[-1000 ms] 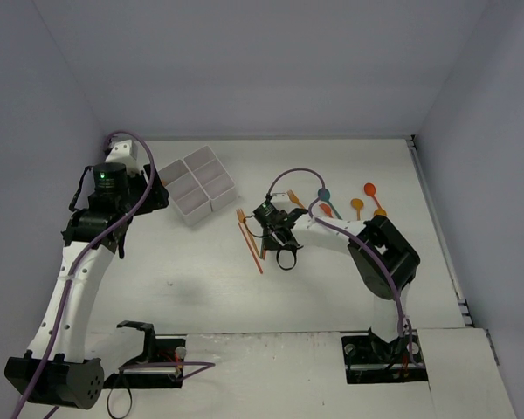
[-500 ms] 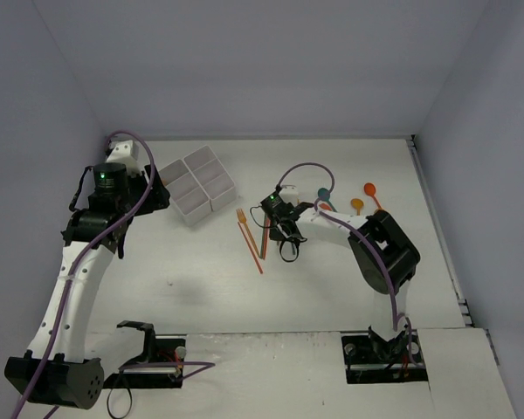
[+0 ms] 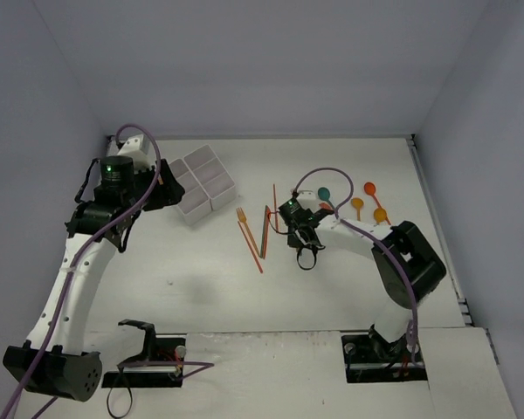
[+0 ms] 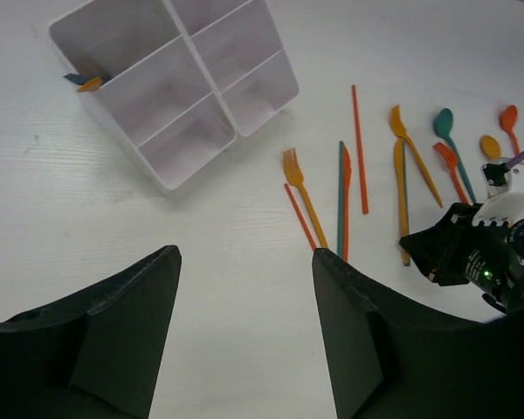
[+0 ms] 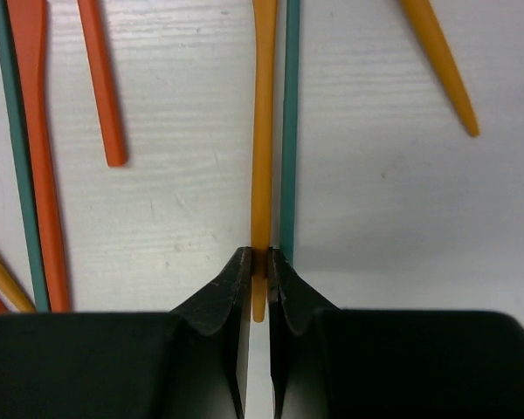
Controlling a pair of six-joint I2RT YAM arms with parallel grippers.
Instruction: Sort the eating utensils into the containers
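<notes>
In the right wrist view my right gripper (image 5: 259,266) is shut on the end of an orange utensil handle (image 5: 261,157) lying on the table, with a teal handle (image 5: 290,131) right beside it. From above, this gripper (image 3: 302,237) sits among the scattered utensils: an orange fork (image 3: 241,215), a teal and orange knife pair (image 3: 264,231), red sticks (image 3: 274,206), a teal spoon (image 3: 323,194). The white six-compartment tray (image 3: 217,202) stands at the back left. My left gripper (image 4: 244,255) is open and empty, held above the table near the tray (image 4: 162,179). One far compartment holds teal and orange pieces (image 4: 84,81).
More spoons, orange (image 3: 356,205) and red (image 3: 369,188), lie right of the right gripper. Purple cables loop over both arms. Grey walls close the table at the back and both sides.
My right gripper has moved right, away from the orange fork, and now grips the orange handle. My left arm has shifted up and right toward the tray.
</notes>
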